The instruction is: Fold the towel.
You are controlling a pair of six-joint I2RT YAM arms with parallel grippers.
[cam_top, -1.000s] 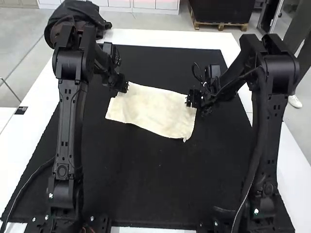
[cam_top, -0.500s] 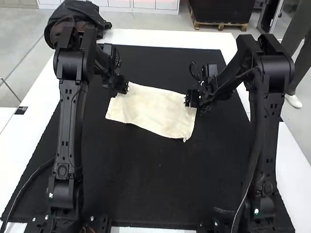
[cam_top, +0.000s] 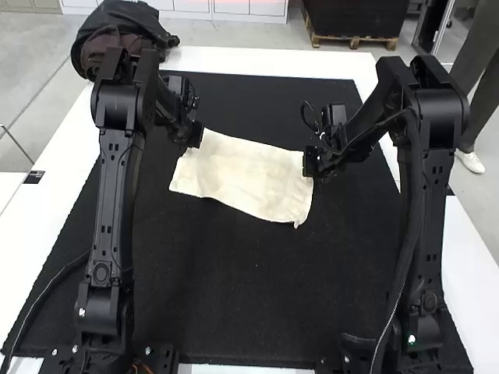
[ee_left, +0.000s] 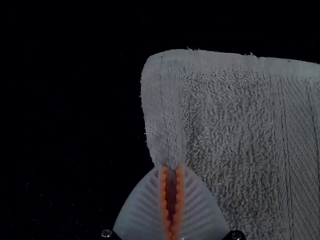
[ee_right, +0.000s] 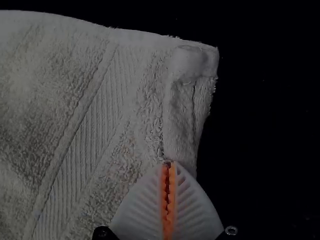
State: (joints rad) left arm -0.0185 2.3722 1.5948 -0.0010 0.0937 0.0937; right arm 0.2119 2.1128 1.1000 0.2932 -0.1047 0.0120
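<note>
Left end effector (cam_top: pixel 195 140) — pinching towel (cam_top: pixel 245 178) edge.

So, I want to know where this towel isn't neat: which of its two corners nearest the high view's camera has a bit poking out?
The near right corner: a small pale tip juts out there, whereas the near left corner ends plainly.

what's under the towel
The black mat shows around the edges of the towel, so the towel seems to lie on it. The white table shows past the mat's edges. Whatever is directly beneath the towel is covered, so I can't tell.
</note>
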